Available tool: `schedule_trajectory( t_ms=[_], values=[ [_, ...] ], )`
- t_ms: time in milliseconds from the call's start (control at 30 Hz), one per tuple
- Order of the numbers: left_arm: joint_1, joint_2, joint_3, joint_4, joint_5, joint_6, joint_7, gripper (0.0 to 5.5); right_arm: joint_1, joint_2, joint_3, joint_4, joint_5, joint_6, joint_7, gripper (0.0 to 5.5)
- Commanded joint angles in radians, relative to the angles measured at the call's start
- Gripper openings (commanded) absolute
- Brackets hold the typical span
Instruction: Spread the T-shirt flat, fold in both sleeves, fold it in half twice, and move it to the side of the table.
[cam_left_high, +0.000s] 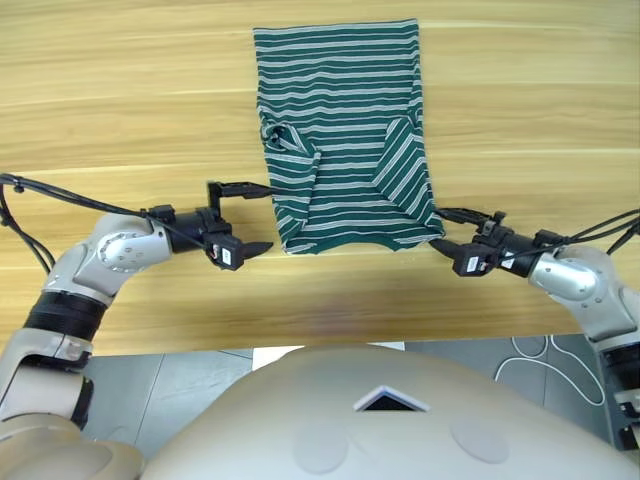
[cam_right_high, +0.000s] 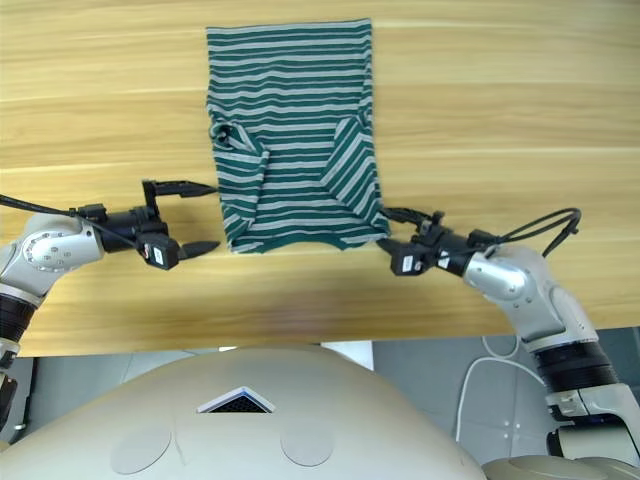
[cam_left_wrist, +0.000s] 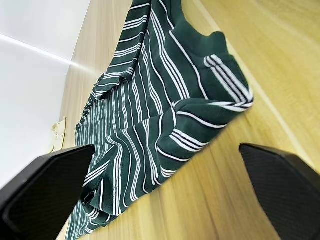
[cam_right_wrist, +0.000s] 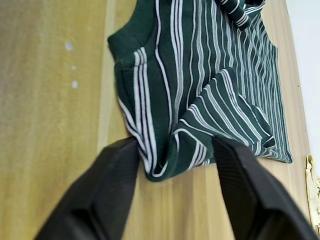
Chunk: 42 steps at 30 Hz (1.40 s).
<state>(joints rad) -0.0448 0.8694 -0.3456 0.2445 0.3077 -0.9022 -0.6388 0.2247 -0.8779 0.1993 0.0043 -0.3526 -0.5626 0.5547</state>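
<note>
The left tool (cam_left_high: 268, 217) gapes wide and holds nothing, just beside the near left corner of the T-shirt (cam_left_high: 345, 120). The right tool (cam_left_high: 440, 228) stands parted astride the near right corner. The striped shirt, sleeves folded in, lies farther across the bench (cam_left_high: 120, 120).

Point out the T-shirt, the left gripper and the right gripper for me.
T-shirt (cam_left_high: 345, 120), left eye view, middle of its striped body.
left gripper (cam_left_high: 269, 216), left eye view, midway between its fingertips.
right gripper (cam_left_high: 436, 228), left eye view, midway between its fingertips.
</note>
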Motion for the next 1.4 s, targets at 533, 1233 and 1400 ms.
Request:
schedule_trajectory(
  t_ms=[533, 1233, 1400],
  values=[
    [-0.052, -0.042, -0.080, 0.093, 0.083, -0.025, -0.022, 3.05, -0.025, 0.017, 0.040, 0.049, -0.068, 0.068, 0.004, 0.00],
    [-0.065, -0.076, -0.106, 0.094, 0.076, -0.023, -0.019, 0.65, -0.015, 0.031, 0.053, 0.033, -0.063, 0.071, -0.011, 0.00],
    [-0.052, -0.062, -0.104, 0.081, 0.036, -0.019, -0.037, 0.04, -0.008, 0.030, 0.048, 0.022, -0.063, 0.073, -0.017, 0.00]
  ],
)
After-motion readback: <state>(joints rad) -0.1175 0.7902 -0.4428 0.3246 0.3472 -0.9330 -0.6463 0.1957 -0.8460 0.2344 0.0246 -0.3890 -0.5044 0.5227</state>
